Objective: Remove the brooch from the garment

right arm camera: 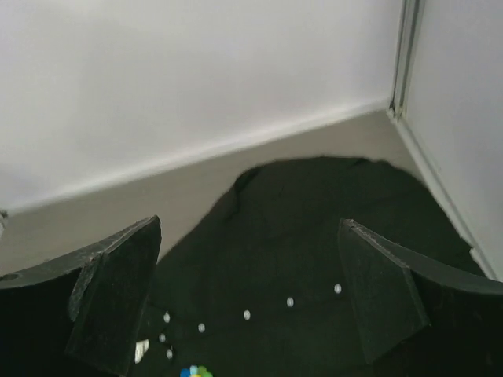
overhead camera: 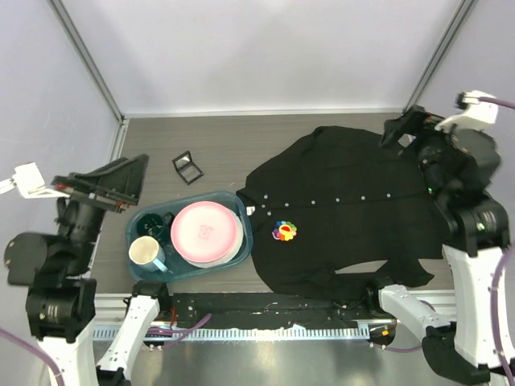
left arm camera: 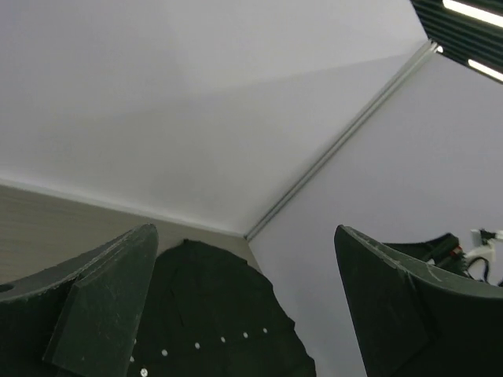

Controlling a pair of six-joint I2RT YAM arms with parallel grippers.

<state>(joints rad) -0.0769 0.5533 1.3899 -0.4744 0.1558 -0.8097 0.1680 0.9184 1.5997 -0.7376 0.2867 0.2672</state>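
Note:
The garment (overhead camera: 346, 209), a black button-up shirt with a row of small white buttons, lies spread flat on the right half of the table. The brooch (overhead camera: 284, 231), a small multicoloured flower, is pinned near its collar end. My left gripper (overhead camera: 141, 183) is open and empty, raised at the far left, away from the shirt. My right gripper (overhead camera: 400, 129) is open and empty, raised over the shirt's far right end. The left wrist view shows the shirt (left arm camera: 212, 314) far below. The right wrist view shows the shirt (right arm camera: 314, 251) and the brooch (right arm camera: 195, 371) at its bottom edge.
A blue tray (overhead camera: 246, 215) left of the shirt holds a pink plate (overhead camera: 208, 232), a white mug (overhead camera: 146, 252) and a dark cup (overhead camera: 151, 225). A small black frame (overhead camera: 187, 166) lies behind it. Walls enclose the table.

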